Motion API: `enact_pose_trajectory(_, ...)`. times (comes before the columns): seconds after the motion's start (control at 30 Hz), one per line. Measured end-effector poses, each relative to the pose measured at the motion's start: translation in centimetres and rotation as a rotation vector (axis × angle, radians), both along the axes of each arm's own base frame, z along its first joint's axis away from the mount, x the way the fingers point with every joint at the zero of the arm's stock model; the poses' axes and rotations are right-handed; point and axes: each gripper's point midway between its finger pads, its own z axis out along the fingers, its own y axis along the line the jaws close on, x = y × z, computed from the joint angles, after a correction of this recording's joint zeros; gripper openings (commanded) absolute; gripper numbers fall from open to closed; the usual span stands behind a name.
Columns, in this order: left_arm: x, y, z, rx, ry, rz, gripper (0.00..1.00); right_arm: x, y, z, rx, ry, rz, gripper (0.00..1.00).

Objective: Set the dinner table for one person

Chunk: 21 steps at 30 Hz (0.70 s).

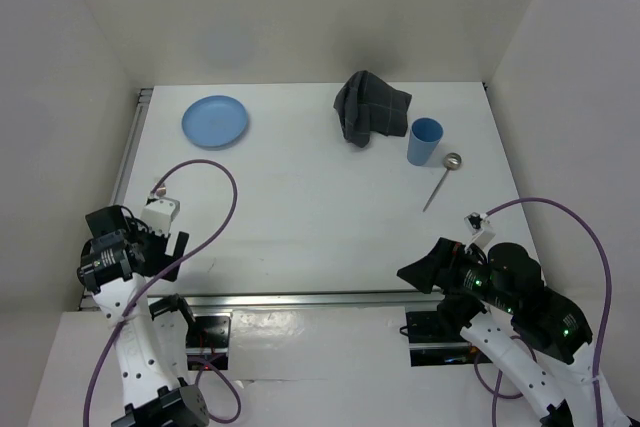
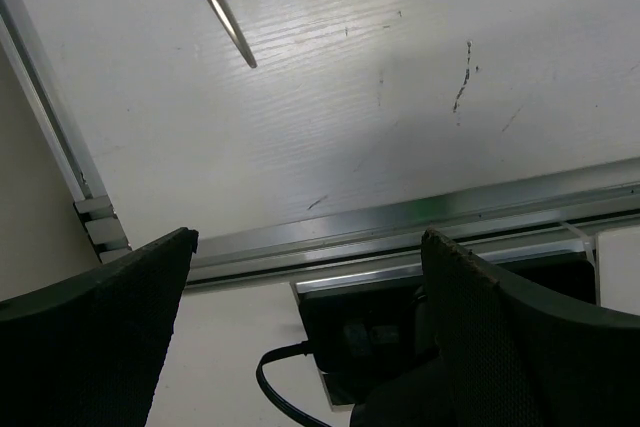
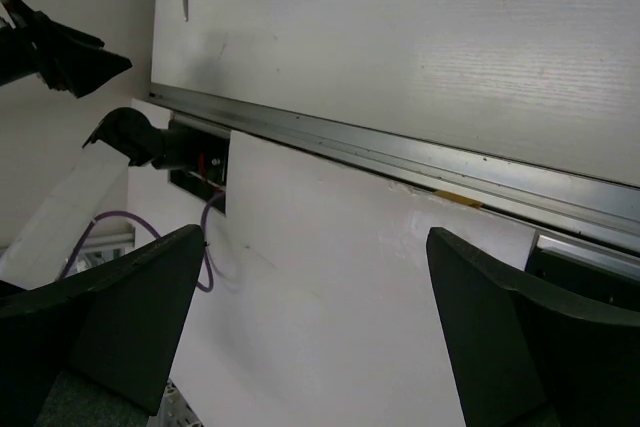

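Nothing set yet: plate [image 1: 215, 121] at 11 o'clock; cup [image 1: 424, 140], spoon [image 1: 440, 183], probably a napkin [image 1: 370, 107] at 1. Both jaws released, empty, parked at the bench [image 1: 300, 217] near edge.

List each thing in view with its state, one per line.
plate: flat on the dinner table, empty.
cloth: crumpled in a heap.
cup: upright, mouth up.
spoon: lying flat, bowl toward the far edge.
left pincer: open, empty.
right pincer: open, empty.
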Motion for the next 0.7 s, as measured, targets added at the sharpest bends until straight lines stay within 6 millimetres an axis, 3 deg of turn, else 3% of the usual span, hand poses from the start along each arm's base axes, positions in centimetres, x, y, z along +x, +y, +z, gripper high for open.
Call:
enact_pose_trajectory(0.17, 0.0, 0.0, 0.0, 0.001, 0.0, 0.001, 1.0, -0.1, -0.1, 0.3, 0.001, -0.003, -0.002, 1.0)
enact_pose_trajectory(0.27, 0.3, 0.5, 0.5, 0.014, -0.015, 0.024, 1.0, 0.0, -0.2, 1.9, 0.005, -0.019, -0.011, 1.0)
enact_pose_trajectory(0.33, 0.9, 0.9, 1.8, 0.031, -0.052, 0.047, 1.0, 0.5, -0.3, 3.3, -0.001, -0.033, -0.024, 1.0)
enact_pose_trajectory(0.43, 2.8, 1.4, 5.4, 0.048, -0.155, 0.056, 1.0, 1.8, -0.2, 5.5, -0.039, -0.046, -0.044, 1.0)
enact_pose_trajectory(0.5, 4.4, 1.5, 7.6, 0.04, -0.222, 0.047, 1.0, 3.4, 0.1, 6.8, -0.088, -0.044, -0.054, 1.0)
enact_pose_trajectory(0.6, 6.8, 1.7, 10.0, 0.006, -0.29, 0.043, 1.0, 7.2, 1.3, 8.5, -0.195, -0.037, -0.071, 1.0)
enact_pose_trajectory(0.7, 8.9, 2.1, 10.5, -0.047, -0.292, 0.055, 1.0, 13.2, 3.1, 9.5, -0.33, -0.036, -0.108, 1.0)
